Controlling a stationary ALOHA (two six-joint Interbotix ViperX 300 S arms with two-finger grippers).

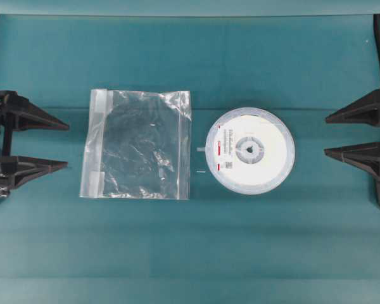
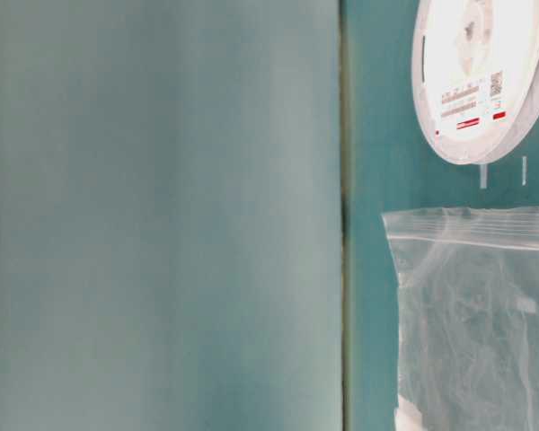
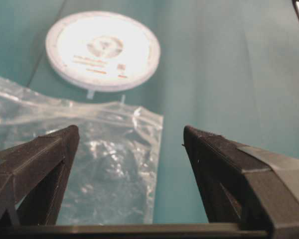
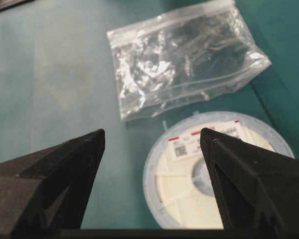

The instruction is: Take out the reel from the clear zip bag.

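Reel (image 1: 250, 151) flat on the table (image 1: 196, 247), just beside the empty bag (image 1: 138, 144). Left gripper (image 1: 67, 145) and right gripper (image 1: 325, 134): spread wide, holding nothing.

Label on the reel (image 1: 250, 151): a small white sticker (image 1: 227, 151) sits on the flat face, left of the middle hub in the overhead view.
Words on the sticker: there are lines of tiny print, but they are too small and blurry to read.
Red marks: small red bars sit at the ends of the sticker; no letters show in them.
Square code: a little black-and-white square code is printed on the sticker.
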